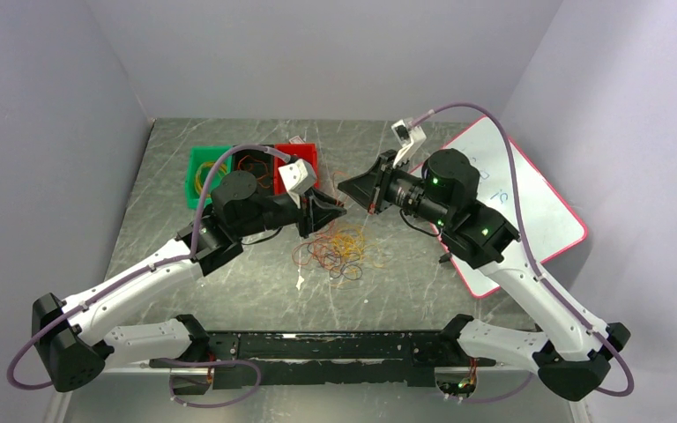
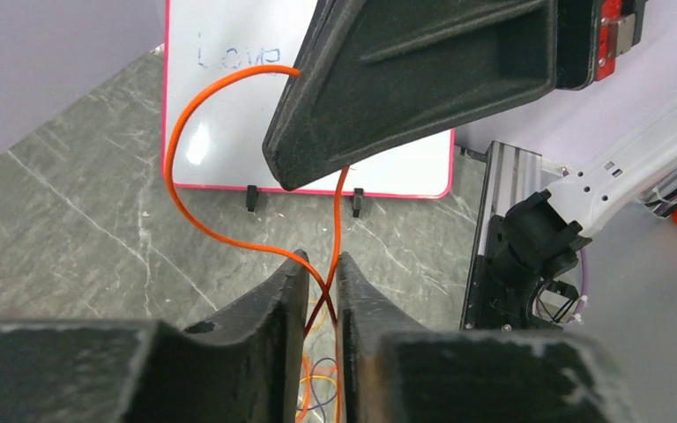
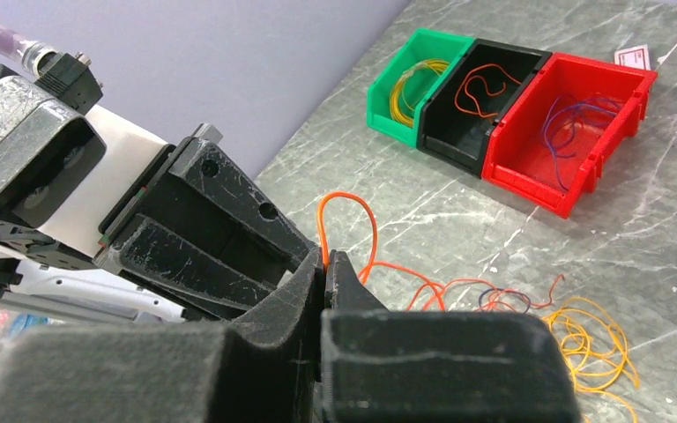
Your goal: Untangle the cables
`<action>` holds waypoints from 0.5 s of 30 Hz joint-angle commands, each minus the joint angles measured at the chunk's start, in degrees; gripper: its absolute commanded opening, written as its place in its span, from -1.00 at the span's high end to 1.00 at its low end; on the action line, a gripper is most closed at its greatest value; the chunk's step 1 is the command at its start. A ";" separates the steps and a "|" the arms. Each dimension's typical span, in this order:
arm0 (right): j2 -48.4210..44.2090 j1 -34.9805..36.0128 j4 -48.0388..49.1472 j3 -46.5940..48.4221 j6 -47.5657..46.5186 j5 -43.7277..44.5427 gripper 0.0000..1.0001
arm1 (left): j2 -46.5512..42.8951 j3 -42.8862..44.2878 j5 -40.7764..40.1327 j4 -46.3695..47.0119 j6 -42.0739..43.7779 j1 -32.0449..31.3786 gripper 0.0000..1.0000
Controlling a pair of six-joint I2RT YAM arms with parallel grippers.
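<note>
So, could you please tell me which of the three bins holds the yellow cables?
The green bin, at one end of the row, holds the yellow cables; the middle black bin holds orange ones, the red bin bluish-purple ones.

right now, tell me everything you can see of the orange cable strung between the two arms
The orange cable is a thin, glossy, bendy wire, hanging above the grey table. It bows out in a wide loop. Its upper part is pinched in the shut right jaws; lower down it crosses itself in the narrow gap between the left jaws, which are not quite closed. Below that it drops towards the pile of loose cables.
</note>
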 commanded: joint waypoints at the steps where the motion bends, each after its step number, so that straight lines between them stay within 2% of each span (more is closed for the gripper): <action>1: -1.62 -0.18 1.02 -1.11 0.55 1.71 1.00 | -0.61 1.09 -0.17 1.01 0.54 -0.51 0.64; 5: -2.38 -0.16 1.22 -1.45 0.99 3.16 1.00 | -1.01 0.05 -0.27 1.02 -0.05 -0.52 0.85; 10: -2.50 -0.12 1.16 -1.63 0.93 3.35 0.91 | -1.15 -0.04 -2.23 -0.20 -0.45 -0.52 0.86; 15: -3.77 -0.17 0.72 -2.15 0.52 5.48 0.61 | -1.54 0.85 -8.35 -3.68 -0.70 -0.45 0.86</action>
